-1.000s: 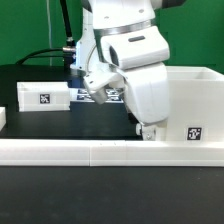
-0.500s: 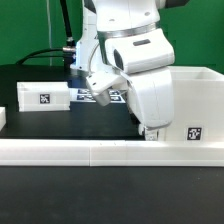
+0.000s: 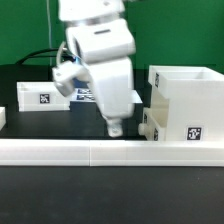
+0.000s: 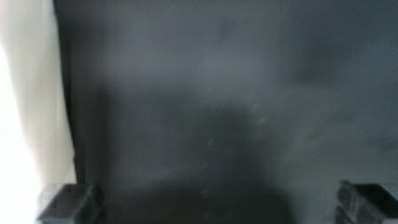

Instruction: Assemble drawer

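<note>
A white open drawer box (image 3: 185, 105) with marker tags stands at the exterior view's right, a smaller white part nested at its near left corner. A white panel (image 3: 43, 97) with a tag lies at the left rear. My gripper (image 3: 116, 128) hangs just left of the box, its tip near the black table, clear of the box. In the wrist view the two fingertips (image 4: 64, 203) stand far apart with only dark table between them; the gripper is open and empty.
A long white rail (image 3: 100, 152) runs along the front of the table. The marker board (image 3: 92, 95) lies behind my arm, mostly hidden. A white strip (image 4: 25, 100) shows along one side of the wrist view.
My arm has swung to the exterior view's left, away from the drawer box it stood against. The box's left side now shows fully.
</note>
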Robot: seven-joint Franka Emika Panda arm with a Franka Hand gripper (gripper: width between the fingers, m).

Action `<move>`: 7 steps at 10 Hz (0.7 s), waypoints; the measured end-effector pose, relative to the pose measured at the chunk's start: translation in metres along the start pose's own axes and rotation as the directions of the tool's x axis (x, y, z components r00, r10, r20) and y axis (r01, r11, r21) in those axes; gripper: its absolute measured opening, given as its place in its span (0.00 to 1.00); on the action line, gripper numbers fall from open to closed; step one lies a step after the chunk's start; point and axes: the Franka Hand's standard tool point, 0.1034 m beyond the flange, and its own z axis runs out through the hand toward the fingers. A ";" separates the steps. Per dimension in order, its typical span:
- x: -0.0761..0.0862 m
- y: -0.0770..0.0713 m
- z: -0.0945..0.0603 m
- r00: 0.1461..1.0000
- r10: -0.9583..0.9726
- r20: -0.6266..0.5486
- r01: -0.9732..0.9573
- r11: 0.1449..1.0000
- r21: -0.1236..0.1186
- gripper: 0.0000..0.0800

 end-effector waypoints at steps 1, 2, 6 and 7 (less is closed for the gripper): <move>-0.005 -0.018 -0.007 0.999 0.036 0.018 -0.035 0.999 -0.024 0.81; -0.008 -0.039 -0.013 0.997 0.068 0.032 -0.067 0.997 -0.031 0.81; -0.028 -0.072 -0.032 0.994 0.092 0.054 -0.088 0.994 -0.069 0.81; -0.028 -0.072 -0.031 0.993 0.105 0.052 -0.101 0.993 -0.068 0.81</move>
